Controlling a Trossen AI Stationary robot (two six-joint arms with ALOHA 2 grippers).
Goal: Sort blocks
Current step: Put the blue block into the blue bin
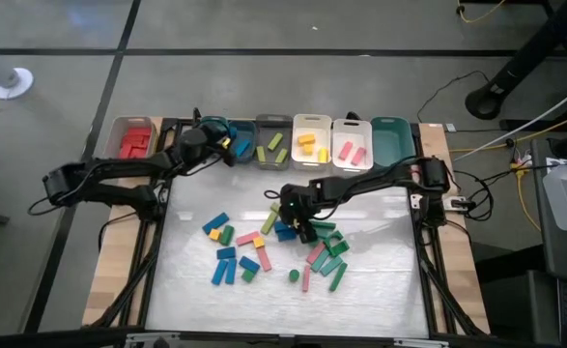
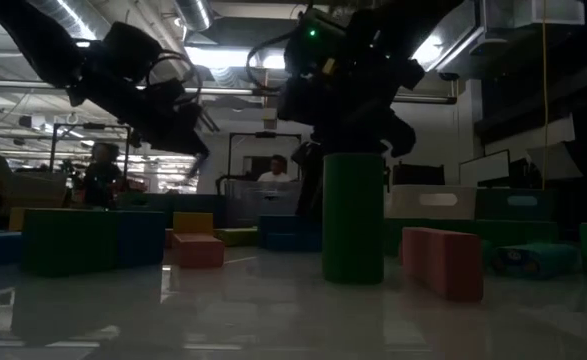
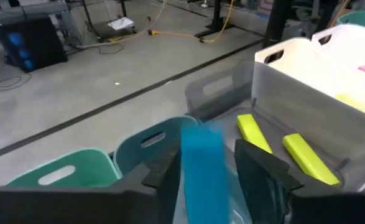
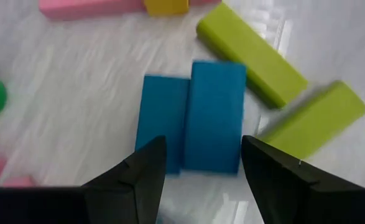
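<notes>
Sorting runs across a pale surface (image 1: 360, 290) with a row of bins along its far edge. From the left in the high view: a tan bin (image 1: 133, 138) of red blocks, a teal bin with no blocks in view, a darker bin (image 1: 237, 138) of blue ones, a grey bin (image 1: 271, 143) with lime bars, a white bin (image 1: 311, 136) of yellow, another white bin (image 1: 352, 141) with pink, and a far teal bin (image 1: 390, 139) whose contents cannot be made out.

The left end effector (image 3: 213, 180) hangs over the darker bin, opening to release a blue bar (image 3: 202, 168) upright between its fingers; this would likely drop it in with its own colour.

The right end effector (image 4: 201, 165) hovers open over the loose pile mid-surface. Two blue blocks (image 4: 191, 121) lie side by side, touching, just ahead of its fingertips in the right wrist view, their long axes running away from the wrist and roughly in line with the gap. Two lime bars (image 4: 281, 93) lie angled just beside them. This arm is plainly the nearer, so the blue pair looks like its next pick, though the open span may straddle both.
</notes>
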